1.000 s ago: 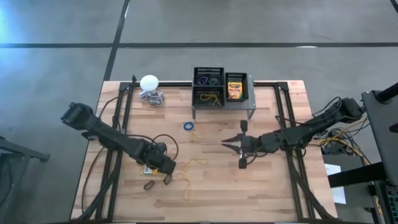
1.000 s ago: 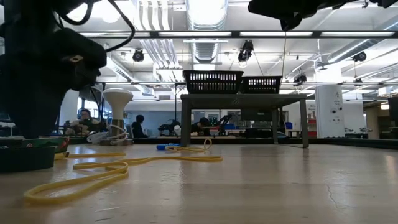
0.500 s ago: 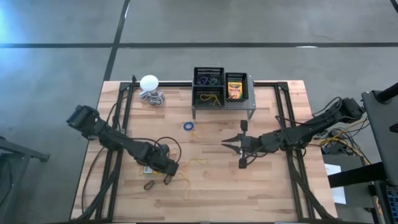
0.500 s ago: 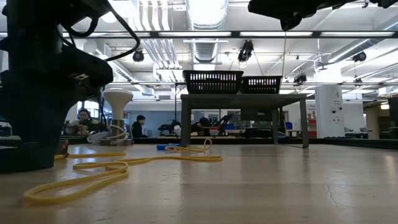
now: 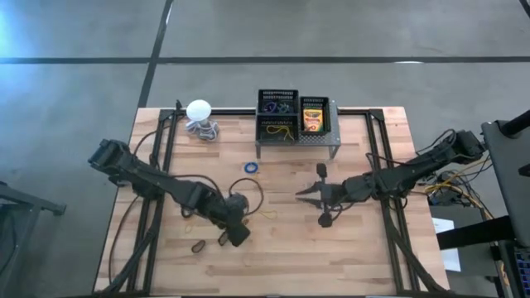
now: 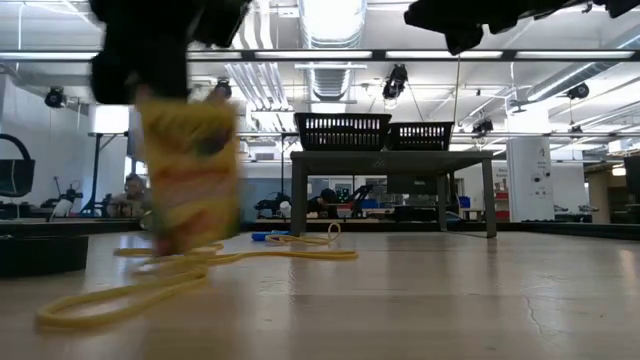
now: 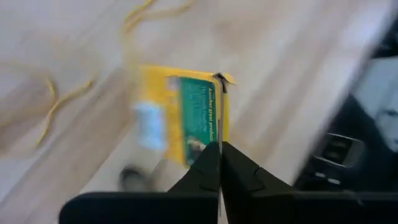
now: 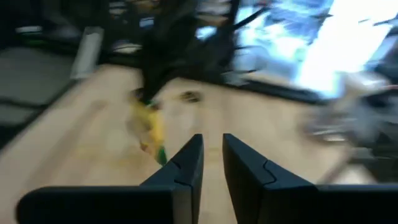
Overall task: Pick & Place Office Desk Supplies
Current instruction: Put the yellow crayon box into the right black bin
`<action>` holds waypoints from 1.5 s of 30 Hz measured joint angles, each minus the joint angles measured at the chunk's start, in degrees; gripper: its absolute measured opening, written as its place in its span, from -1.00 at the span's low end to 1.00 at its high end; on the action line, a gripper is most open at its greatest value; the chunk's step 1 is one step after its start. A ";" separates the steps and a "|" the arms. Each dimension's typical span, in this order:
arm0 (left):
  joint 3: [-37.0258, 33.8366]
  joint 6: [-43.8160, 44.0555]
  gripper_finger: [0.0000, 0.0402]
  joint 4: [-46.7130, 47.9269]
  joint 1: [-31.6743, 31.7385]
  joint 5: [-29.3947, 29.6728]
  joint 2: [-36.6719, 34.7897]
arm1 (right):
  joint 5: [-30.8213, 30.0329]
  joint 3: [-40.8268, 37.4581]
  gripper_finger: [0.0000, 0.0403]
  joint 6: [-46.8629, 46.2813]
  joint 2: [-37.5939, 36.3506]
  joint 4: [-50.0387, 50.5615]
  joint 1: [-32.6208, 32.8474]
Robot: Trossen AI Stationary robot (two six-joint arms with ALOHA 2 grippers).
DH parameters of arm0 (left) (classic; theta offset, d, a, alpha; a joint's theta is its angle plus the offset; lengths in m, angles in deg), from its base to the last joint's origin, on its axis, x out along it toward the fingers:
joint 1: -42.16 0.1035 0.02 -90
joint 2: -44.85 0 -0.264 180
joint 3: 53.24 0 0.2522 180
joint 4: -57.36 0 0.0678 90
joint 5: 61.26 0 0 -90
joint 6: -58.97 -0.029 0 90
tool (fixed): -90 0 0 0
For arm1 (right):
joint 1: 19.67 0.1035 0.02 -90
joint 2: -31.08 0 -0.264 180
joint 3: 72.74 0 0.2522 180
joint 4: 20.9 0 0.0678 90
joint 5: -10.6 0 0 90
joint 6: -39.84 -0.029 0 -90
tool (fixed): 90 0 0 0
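Two arms at work: we see the left gripper (image 5: 236, 230), lower centre-left, clamped on a crayon box (image 7: 184, 118) lifted off the table, while the mesh bins (image 5: 277, 114) lie toward upper centre, nearer the right gripper (image 5: 319, 196), fingers spread.

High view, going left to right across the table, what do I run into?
White ball with coiled cord → left gripper holding a crayon box → blue rubber band → black mesh bins on the grey stand → right gripper.
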 joint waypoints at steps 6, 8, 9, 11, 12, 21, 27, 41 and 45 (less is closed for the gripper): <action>3.98 -12.64 -0.99 -4.34 2.63 -0.36 0.00 | 20.78 -0.01 -0.46 -6.34 4.66 1.97 -5.21; 3.76 -14.65 -0.99 -5.82 3.54 -0.34 0.03 | 24.84 -0.02 -0.35 -7.72 8.50 -0.05 -6.49; 3.72 -15.45 -0.99 -6.28 3.89 -0.34 0.07 | 26.45 0.17 -0.29 -8.19 10.51 -1.75 -7.05; 3.37 -17.06 -0.99 -7.80 4.55 -0.38 0.09 | 28.23 1.04 -0.17 -8.74 14.68 -4.90 -8.07; 3.37 -18.01 -0.99 -8.12 4.83 -0.40 0.09 | 28.53 1.81 -0.11 -8.74 16.52 -6.01 -8.54; 3.39 -21.48 -0.98 -8.55 5.58 -0.54 0.09 | 32.89 13.17 0.19 -3.80 25.99 -1.64 -11.07; 3.37 -21.56 -0.94 -9.19 5.63 2.49 0.08 | 39.30 20.39 0.08 -2.95 30.67 6.43 -10.94; 3.38 -26.85 -0.77 -10.85 5.92 9.57 0.07 | 35.34 20.00 -0.87 -14.49 30.41 7.77 -10.49; 3.42 -28.80 -0.53 -15.39 6.78 9.68 -0.31 | 32.33 15.99 -0.83 -18.69 26.60 8.90 -9.76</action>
